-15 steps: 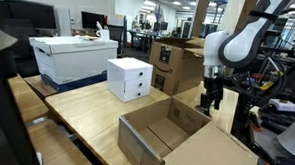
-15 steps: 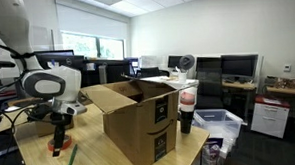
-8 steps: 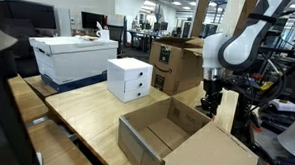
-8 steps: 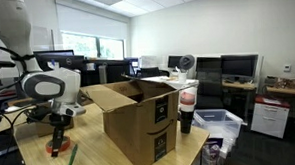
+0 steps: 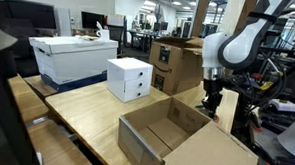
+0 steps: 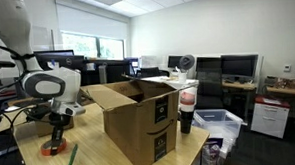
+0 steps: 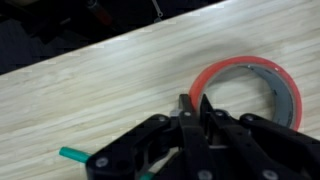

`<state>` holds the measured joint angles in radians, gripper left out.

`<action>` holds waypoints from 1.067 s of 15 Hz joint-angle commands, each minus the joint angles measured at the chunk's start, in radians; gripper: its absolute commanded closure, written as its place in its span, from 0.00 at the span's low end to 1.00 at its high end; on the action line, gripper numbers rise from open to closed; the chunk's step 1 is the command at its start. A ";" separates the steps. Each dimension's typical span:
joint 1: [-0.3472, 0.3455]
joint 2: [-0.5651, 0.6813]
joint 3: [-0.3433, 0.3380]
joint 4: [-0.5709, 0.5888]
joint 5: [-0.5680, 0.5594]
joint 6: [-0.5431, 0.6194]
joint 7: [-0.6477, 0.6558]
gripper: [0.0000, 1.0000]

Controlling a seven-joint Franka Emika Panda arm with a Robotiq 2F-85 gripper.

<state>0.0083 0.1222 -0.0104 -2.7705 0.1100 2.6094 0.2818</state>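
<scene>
A red tape roll lies flat on the light wooden table. In the wrist view my gripper stands over the roll's near-left rim, its two black fingers nearly together with the rim between them. In an exterior view the gripper points straight down at the table's corner, with the orange-red roll under it. In an exterior view the gripper is low behind the open cardboard box; the roll is hidden there. A green marker lies close by on the table.
The large open cardboard box fills the table's middle. A white drawer box, a brown shipping box and a big white lidded box stand further along. A dark bottle stands beyond the box. The table edge is close to the gripper.
The fingers have closed from wide open onto the tape roll's rim. The arm has stayed in place above the table corner.
</scene>
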 commanded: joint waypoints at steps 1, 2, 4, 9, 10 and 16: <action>-0.002 -0.056 -0.005 -0.017 0.005 -0.090 -0.002 0.96; -0.002 -0.065 -0.007 -0.017 0.000 -0.116 -0.001 0.96; -0.005 -0.096 -0.012 -0.018 -0.015 -0.179 0.000 0.96; -0.018 -0.195 -0.020 -0.020 -0.033 -0.297 -0.001 0.96; -0.020 -0.216 -0.020 -0.021 -0.030 -0.308 -0.004 0.96; -0.019 -0.315 -0.012 0.000 -0.020 -0.369 -0.020 0.96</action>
<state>0.0007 -0.1158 -0.0310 -2.7674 0.0979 2.2902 0.2810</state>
